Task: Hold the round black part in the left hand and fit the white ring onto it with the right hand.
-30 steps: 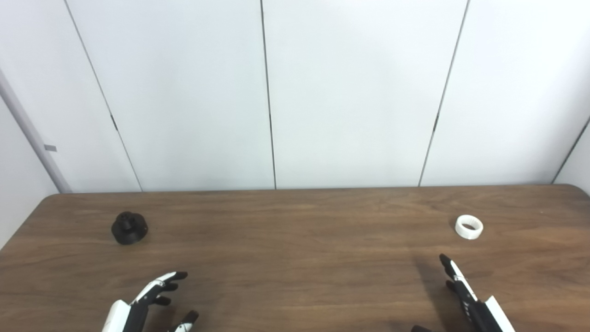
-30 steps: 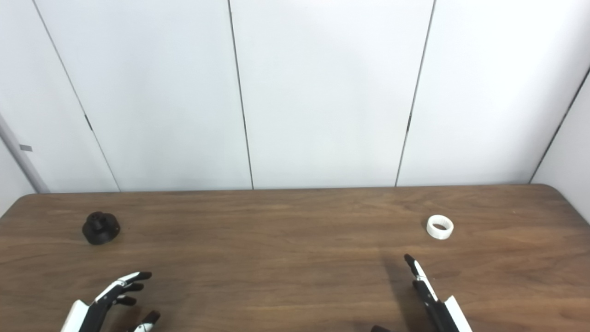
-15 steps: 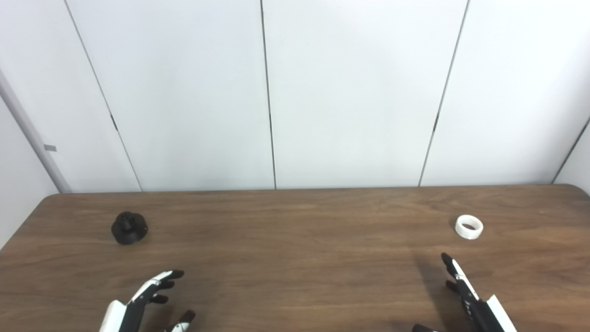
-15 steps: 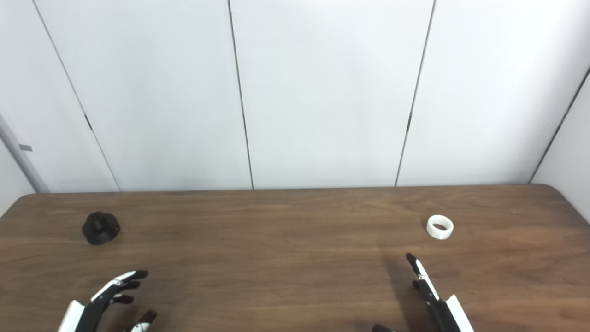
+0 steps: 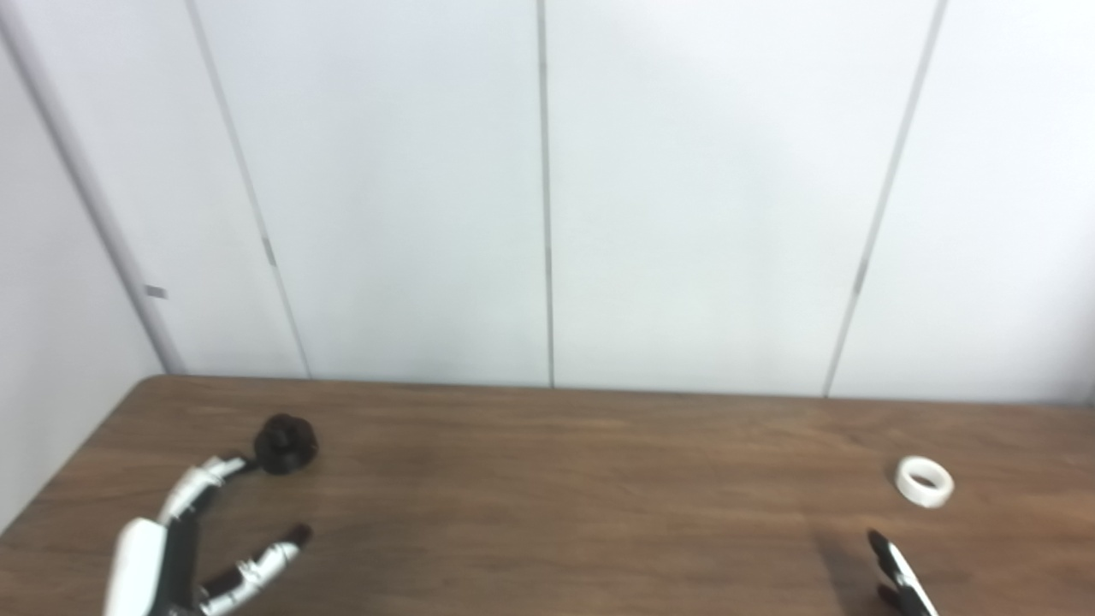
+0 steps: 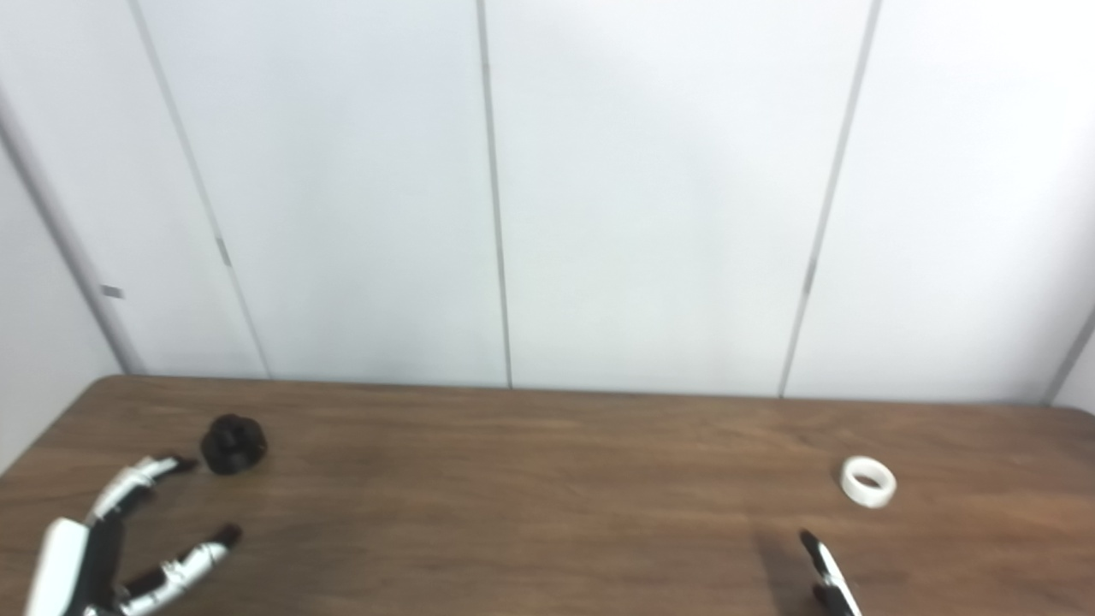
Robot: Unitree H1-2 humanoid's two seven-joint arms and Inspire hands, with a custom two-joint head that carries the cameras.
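Reaching for the round black part [image 5: 286, 443] is the step we judge to be in hand, and nothing is grasped yet.

In the left eye view, our left hand [image 5: 184, 547] sits at the bottom left with its fingers [image 5: 198, 488] and thumb spread wide, released and holding nothing. The long fingertips lie just beside the black part, at its near left edge; we cannot tell whether they touch it. The part rests on the wooden table [image 5: 547, 479] near the far left corner. The white ring [image 5: 924, 481] lies flat far over on the right side, well apart from the black part. Of our right hand [image 5: 896, 575] only a dark-tipped finger shows at the bottom edge, short of the ring, so we cannot tell whether it is released or clenched.

In the right eye view, the same layout holds. The left hand [image 6: 111, 547] shows a wide gap between thumb and fingers, with the black part [image 6: 233, 444] just past the fingertips. The ring [image 6: 867, 481] sits apart from the right hand [image 6: 828, 577], which is again cut off by the frame.

Next, we judge that the left hand must move forward until the part sits between thumb and fingers, then close around its wide base, leaving the raised top free for the ring. The right hand has 1 job after that: pinching the ring by its rim.
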